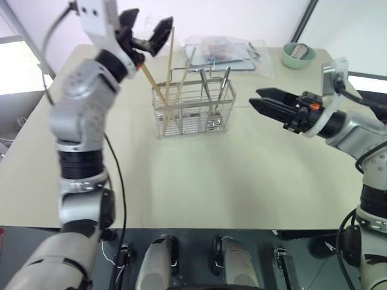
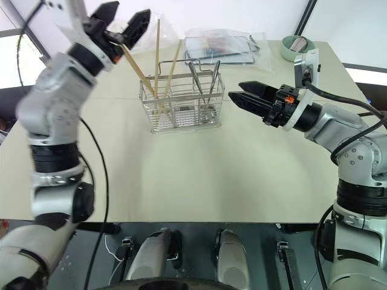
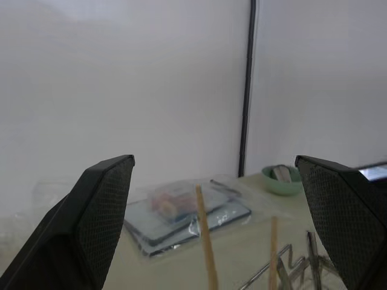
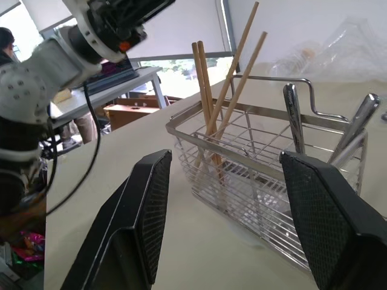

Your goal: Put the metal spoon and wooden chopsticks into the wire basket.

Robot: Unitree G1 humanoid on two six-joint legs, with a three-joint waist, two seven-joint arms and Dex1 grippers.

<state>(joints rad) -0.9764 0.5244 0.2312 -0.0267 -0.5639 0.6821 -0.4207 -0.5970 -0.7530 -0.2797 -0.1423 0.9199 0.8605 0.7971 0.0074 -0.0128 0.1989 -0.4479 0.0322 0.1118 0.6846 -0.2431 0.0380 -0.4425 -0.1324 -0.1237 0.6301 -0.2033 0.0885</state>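
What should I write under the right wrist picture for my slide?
Wooden chopsticks and metal spoons stand in the wire basket.

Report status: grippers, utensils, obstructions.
Left gripper open above pale wooden chopsticks. Right gripper open, empty. Chopsticks, shiny metal spoons standing in silver wire basket. Nothing obstructing.

We seem to be in a lab or test room, not a home kitchen: a plain beige tabletop (image 1: 199,187) stands before bare white wall panels (image 3: 121,72) with a dark upright seam. Past its edge, the right wrist view shows a cluttered desk (image 4: 103,90) (a person's head (image 4: 7,43) beside it) and cardboard boxes (image 4: 130,112).
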